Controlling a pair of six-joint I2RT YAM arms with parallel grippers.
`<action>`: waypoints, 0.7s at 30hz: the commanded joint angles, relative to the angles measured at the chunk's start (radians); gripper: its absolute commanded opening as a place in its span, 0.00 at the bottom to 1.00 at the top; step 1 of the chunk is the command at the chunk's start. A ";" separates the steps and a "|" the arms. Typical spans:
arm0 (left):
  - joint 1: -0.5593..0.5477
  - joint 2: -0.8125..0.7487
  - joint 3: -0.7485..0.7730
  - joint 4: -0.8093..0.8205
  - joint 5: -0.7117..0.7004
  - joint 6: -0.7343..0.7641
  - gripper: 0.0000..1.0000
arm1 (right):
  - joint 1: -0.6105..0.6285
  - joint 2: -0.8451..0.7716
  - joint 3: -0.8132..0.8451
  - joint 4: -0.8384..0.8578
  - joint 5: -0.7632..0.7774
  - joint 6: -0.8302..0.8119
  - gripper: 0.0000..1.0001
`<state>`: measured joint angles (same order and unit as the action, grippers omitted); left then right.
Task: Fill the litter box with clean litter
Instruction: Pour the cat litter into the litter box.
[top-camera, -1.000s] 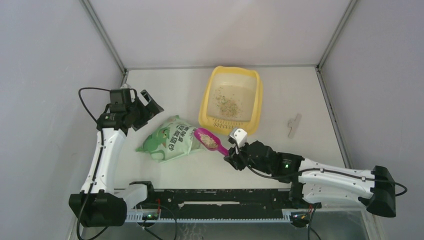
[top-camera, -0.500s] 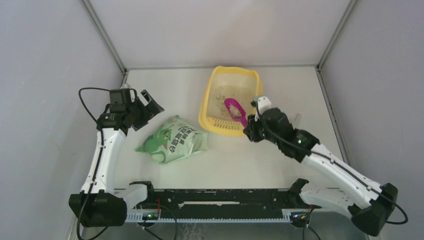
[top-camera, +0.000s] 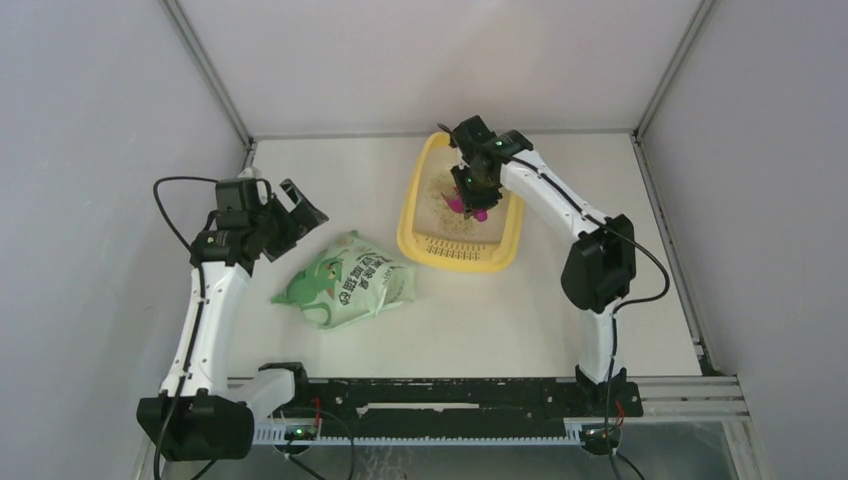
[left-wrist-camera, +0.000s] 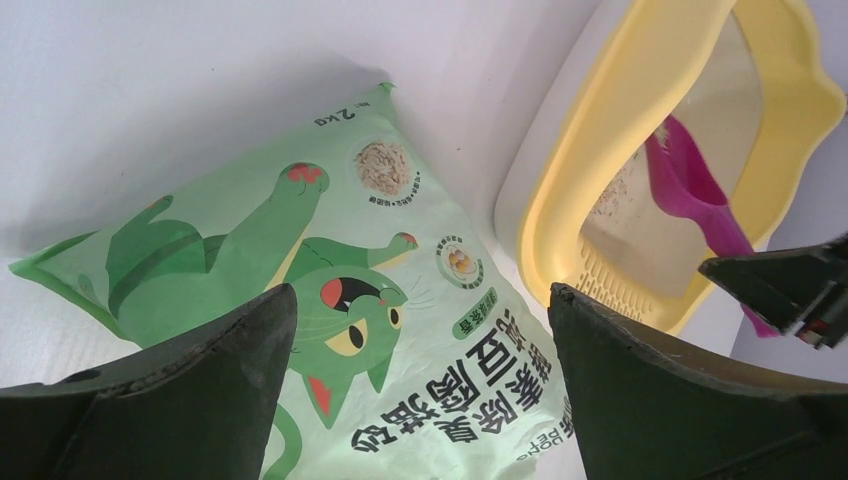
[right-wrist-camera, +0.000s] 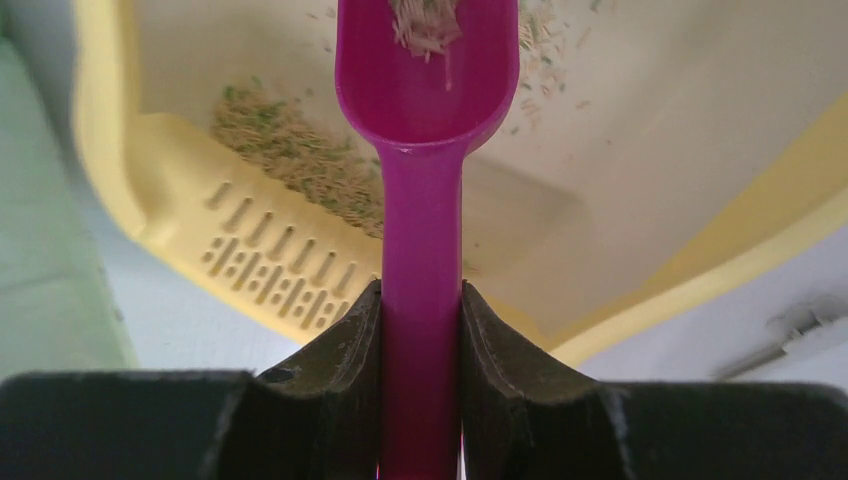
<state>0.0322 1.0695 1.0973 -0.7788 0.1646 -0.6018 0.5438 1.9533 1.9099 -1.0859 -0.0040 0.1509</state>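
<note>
Right end effector (right-wrist-camera: 420, 310) clamps a magenta plastic scoop (right-wrist-camera: 425, 200), frame centre, over the yellow plastic litter box (right-wrist-camera: 100, 130); tipping well inside its rim, we judge, drops beige litter granules (right-wrist-camera: 425, 30) back into it.

Right pincer (right-wrist-camera: 420, 305) clamps the magenta scoop (right-wrist-camera: 425, 95) by its handle, bowl with a few granules over the litter box (right-wrist-camera: 105, 150), litter (right-wrist-camera: 290, 165) heaped against the slotted grille (right-wrist-camera: 270, 270).

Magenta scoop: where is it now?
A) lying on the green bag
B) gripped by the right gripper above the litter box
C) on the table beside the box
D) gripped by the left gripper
B: the right gripper is shut on the handle of the magenta scoop, whose bowl hangs over the litter box.
</note>
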 joint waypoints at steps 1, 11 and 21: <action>0.006 -0.038 0.014 0.027 0.019 0.022 1.00 | -0.011 0.033 0.128 -0.178 0.115 -0.014 0.00; 0.005 -0.040 -0.002 0.037 0.035 0.012 1.00 | -0.053 -0.073 0.026 -0.133 0.184 0.007 0.00; 0.005 -0.054 -0.003 0.036 0.031 0.011 1.00 | -0.033 -0.119 0.066 -0.049 0.164 0.022 0.00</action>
<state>0.0330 1.0492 1.0962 -0.7723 0.1734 -0.6022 0.5114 1.9228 1.9350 -1.2266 0.1398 0.1551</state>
